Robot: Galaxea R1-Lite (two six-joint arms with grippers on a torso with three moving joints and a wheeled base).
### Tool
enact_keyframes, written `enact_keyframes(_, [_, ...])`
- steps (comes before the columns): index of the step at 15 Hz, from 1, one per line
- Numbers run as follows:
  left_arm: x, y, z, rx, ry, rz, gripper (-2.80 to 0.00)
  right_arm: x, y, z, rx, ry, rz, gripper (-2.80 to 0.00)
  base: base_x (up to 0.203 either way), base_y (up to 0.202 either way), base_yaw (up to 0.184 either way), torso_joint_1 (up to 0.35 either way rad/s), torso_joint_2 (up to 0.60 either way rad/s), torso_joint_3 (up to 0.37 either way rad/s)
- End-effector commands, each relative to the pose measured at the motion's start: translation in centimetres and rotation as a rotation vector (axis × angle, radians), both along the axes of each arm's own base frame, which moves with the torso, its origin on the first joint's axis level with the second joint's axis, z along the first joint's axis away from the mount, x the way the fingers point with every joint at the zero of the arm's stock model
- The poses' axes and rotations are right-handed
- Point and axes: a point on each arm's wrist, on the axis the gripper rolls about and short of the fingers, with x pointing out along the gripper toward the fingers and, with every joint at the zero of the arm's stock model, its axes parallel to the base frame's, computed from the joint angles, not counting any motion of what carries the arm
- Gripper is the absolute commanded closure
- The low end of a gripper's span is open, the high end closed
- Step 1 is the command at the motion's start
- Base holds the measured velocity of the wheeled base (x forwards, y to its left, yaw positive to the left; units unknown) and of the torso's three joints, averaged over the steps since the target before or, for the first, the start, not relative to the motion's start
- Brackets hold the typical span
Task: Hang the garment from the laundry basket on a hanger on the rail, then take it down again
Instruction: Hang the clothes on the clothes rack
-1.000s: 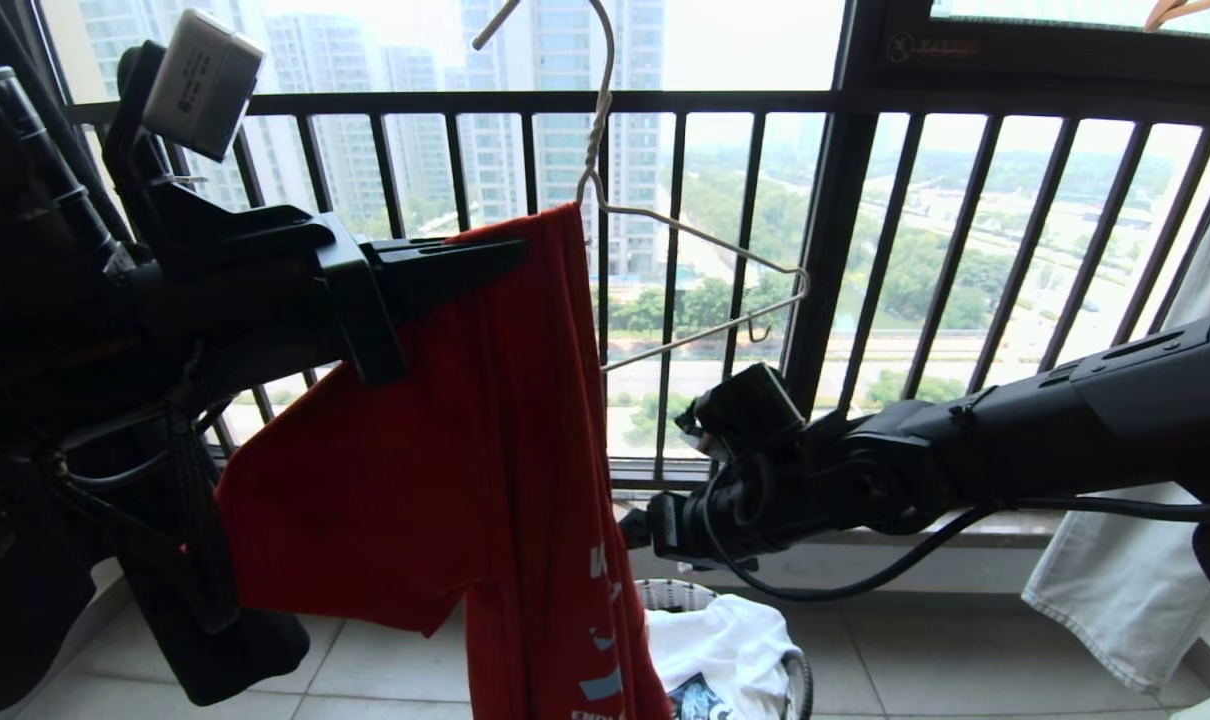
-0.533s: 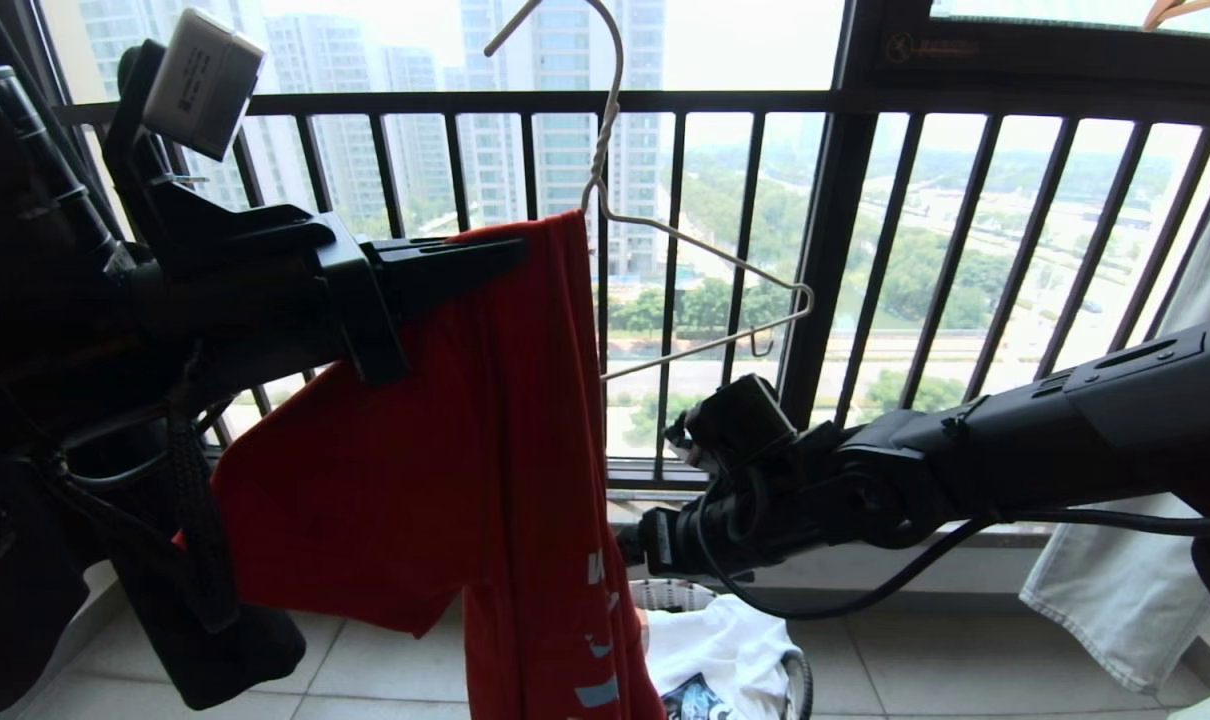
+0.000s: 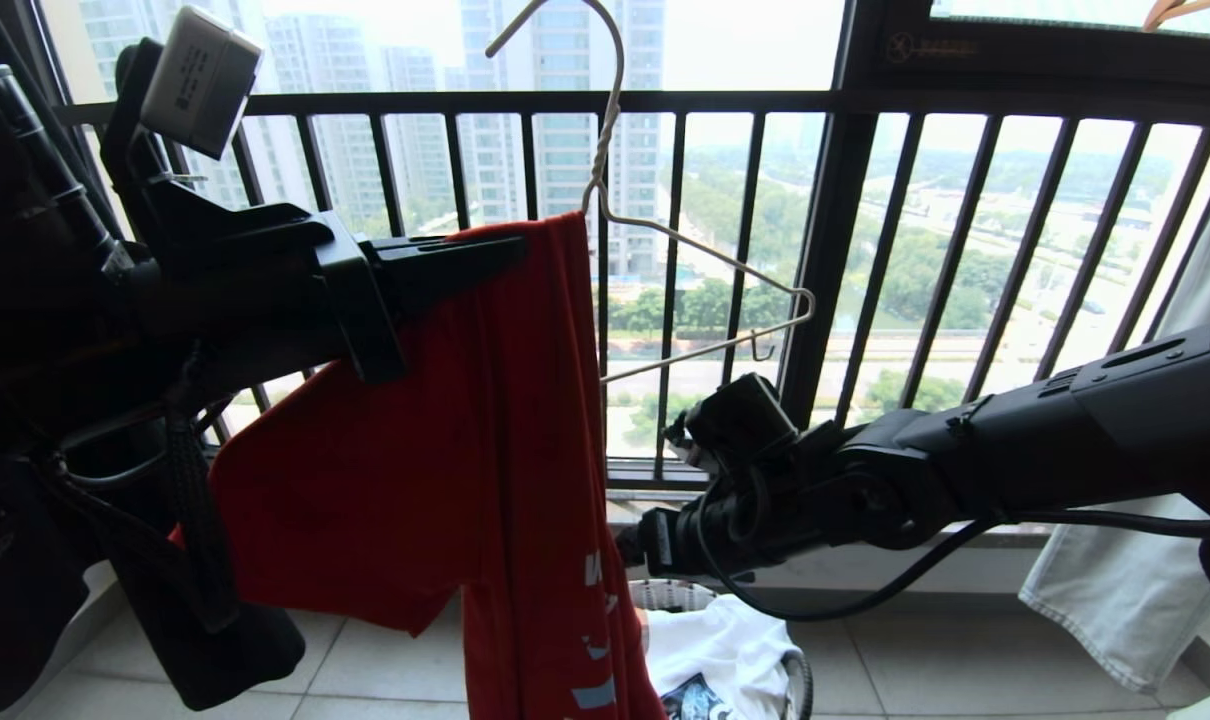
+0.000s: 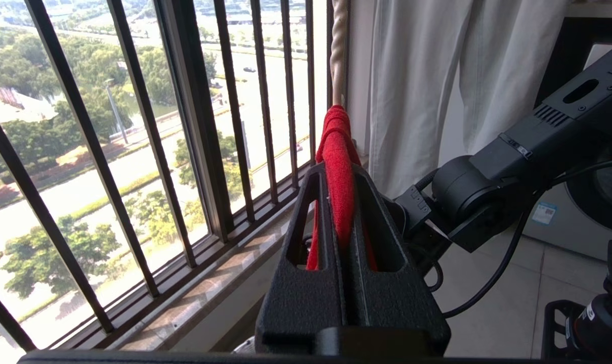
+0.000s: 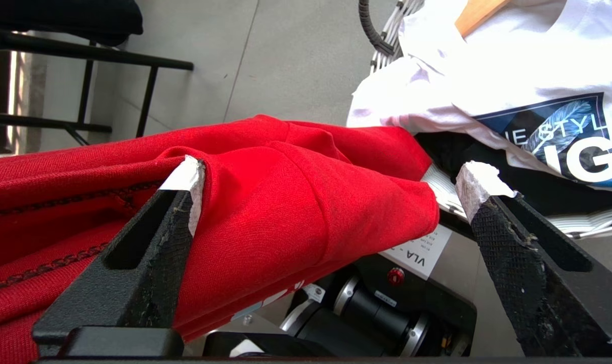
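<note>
Head view: left tool (image 3: 505, 255) level, clamping garment (image 3: 445, 440) beside hanger (image 3: 705, 250).

Red garment (image 3: 485, 420) with pale blue-and-white lettering, cream-white hanger (image 3: 665, 240), black railing (image 3: 825, 250), white T-shirt (image 5: 488, 65) with navy feather print, black grippers, right gripper (image 5: 331, 182) white-tipped, pale grey floor tiles (image 3: 925, 660)

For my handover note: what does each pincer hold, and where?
Left pincer: shut on the red T-shirt, at its top fold beside the hanger. Right pincer: open, holds nothing.
</note>
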Motion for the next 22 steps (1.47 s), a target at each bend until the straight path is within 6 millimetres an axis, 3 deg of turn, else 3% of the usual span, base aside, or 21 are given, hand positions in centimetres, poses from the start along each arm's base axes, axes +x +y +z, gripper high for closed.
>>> enact_keyframes(1, [0.0,0.0,0.0,0.000,-0.001,-0.004,0.00,-0.2,0.0,0.3,-0.001,0.006,0.004,-2.80,0.000,0.000,0.000,0.000,0.00,0.000])
enact_keyframes(10, [0.1,-0.2,-0.2,0.003,0.005,-0.009,0.00,-1.0,-0.6,2.6,0.034,-0.033,0.015,-2.80,0.000,0.000,0.000,0.000,0.00,0.000])
enact_keyframes(22, [0.0,-0.2,-0.1,0.001,0.001,-0.011,0.00,-3.0,1.6,1.7,0.026,0.000,0.105,-2.80,0.000,0.000,0.000,0.000,0.00,0.000])
